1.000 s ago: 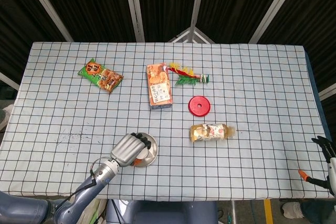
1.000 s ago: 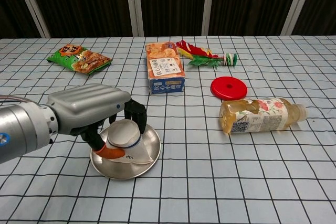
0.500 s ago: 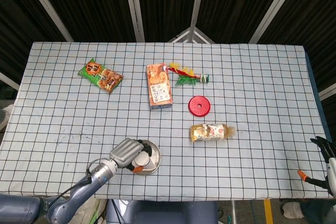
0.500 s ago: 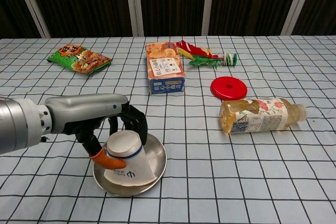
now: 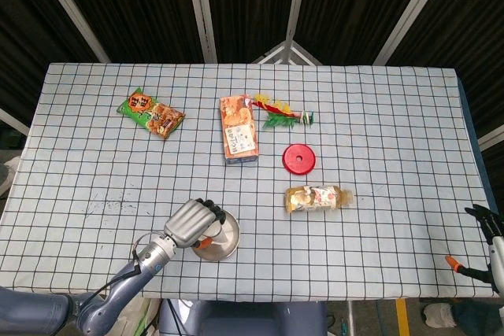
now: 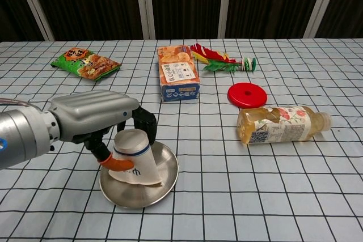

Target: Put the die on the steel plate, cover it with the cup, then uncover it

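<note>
The left robot hand [image 6: 93, 117] grasps the upside-down paper cup [image 6: 134, 157], fingers wrapped round its top, the cup tilted with its rim over the steel plate [image 6: 161, 182] just beneath the palm. The die is hidden. Past the fingers lie a snack box [image 6: 178, 73] and a bottle [image 6: 278, 124] on the counter [image 6: 283, 196]. The right robot hand [image 5: 490, 230] sits at the counter's edge; whether it is clenched I cannot tell.

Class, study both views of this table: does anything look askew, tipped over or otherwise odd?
Two things. The white paper cup, upside down in the left hand, sits tilted on the round steel plate instead of flat. The clear plastic bottle of amber drink lies on its side on the checked cloth.
</note>
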`<state>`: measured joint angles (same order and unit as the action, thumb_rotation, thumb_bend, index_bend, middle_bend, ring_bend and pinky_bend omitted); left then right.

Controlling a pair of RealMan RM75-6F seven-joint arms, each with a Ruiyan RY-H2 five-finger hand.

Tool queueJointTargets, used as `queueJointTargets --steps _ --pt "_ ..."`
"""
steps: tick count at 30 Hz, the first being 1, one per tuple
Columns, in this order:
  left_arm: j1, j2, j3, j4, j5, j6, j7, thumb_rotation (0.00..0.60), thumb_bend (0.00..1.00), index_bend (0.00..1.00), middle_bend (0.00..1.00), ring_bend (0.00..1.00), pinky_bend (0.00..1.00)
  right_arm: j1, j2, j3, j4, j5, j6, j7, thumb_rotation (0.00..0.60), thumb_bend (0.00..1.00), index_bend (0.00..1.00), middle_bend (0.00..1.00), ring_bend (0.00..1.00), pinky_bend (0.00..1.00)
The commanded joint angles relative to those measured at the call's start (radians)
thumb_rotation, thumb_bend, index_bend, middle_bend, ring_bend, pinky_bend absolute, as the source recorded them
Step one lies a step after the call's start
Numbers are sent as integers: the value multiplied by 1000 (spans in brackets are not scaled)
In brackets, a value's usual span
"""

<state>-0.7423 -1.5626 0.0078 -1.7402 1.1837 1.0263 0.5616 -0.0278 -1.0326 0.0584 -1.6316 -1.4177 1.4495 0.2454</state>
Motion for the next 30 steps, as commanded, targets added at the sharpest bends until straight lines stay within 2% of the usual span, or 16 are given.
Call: queueJointTargets --steps 1,11,16,26,30 --pt "18 -28 5 39 47 40 6 600 461 504 380 303 405 1 0 0 0 1 -1 -1 600 56 199 142 131 0" --pt "42 -66 8 121 143 96 -19 600 461 504 381 303 405 1 -1 0 1 5 -5 -2 600 56 200 142 131 0" --pt "51 -74 15 140 170 91 -58 600 459 502 373 300 405 0 -2 -1 0 4 -3 -4 600 56 200 142 131 0" --pt "51 6 35 10 144 0 -167 600 457 500 373 295 404 1 -1 -1 0 6 -7 -3 600 56 200 142 131 0" --pt "50 57 32 -68 89 -64 -270 600 457 499 375 295 404 0 -1 -1 -1 3 -4 -3 600 56 200 142 131 0"
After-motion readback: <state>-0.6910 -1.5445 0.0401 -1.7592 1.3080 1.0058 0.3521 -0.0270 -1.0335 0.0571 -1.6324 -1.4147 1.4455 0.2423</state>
